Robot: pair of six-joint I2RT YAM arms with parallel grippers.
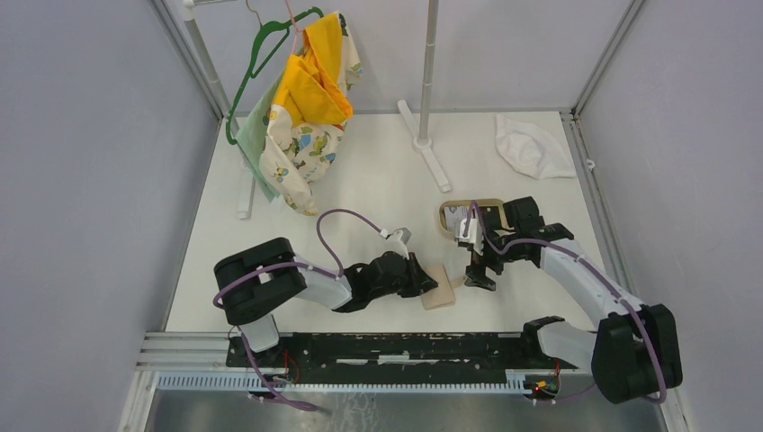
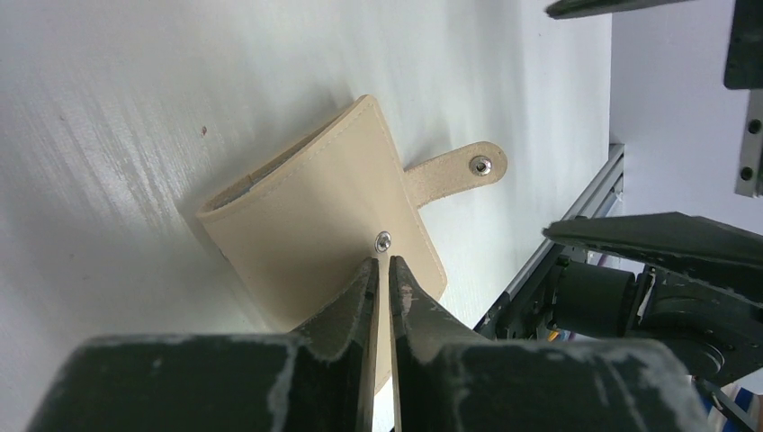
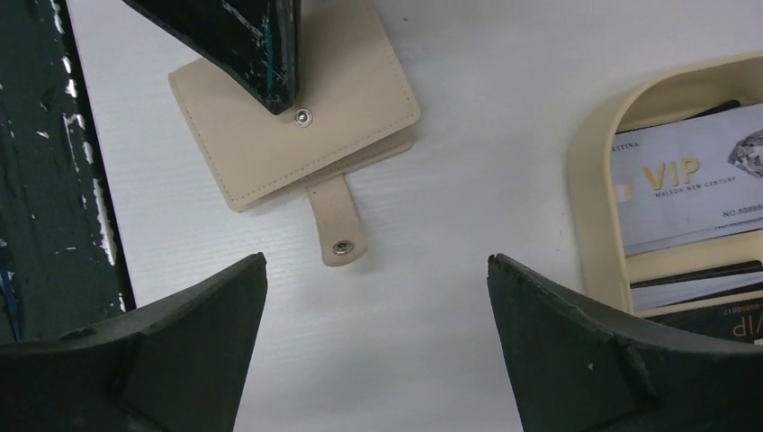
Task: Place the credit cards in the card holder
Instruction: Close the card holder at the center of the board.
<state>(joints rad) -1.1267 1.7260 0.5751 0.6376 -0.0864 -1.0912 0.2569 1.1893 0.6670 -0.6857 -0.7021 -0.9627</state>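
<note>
- The tan card holder (image 1: 443, 290) lies closed on the white surface (image 1: 378, 180) near the arms' bases, its snap tab (image 3: 337, 220) unfastened and lying flat.
- The left pincer (image 2: 381, 263), narrowed to a slit with nothing between its fingers, sets its tips on the cover beside the snap stud (image 3: 303, 116).
- The right pincer (image 3: 376, 270) hangs spread wide and empty between the holder and an oval tray (image 3: 594, 153).
- The credit cards (image 3: 688, 189) lie stacked in that tray, a grey one marked VIP on top.

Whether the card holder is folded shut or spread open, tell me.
Card holder folded shut but unsnapped: covers lie stacked, snap tab sticks out loose.
</note>
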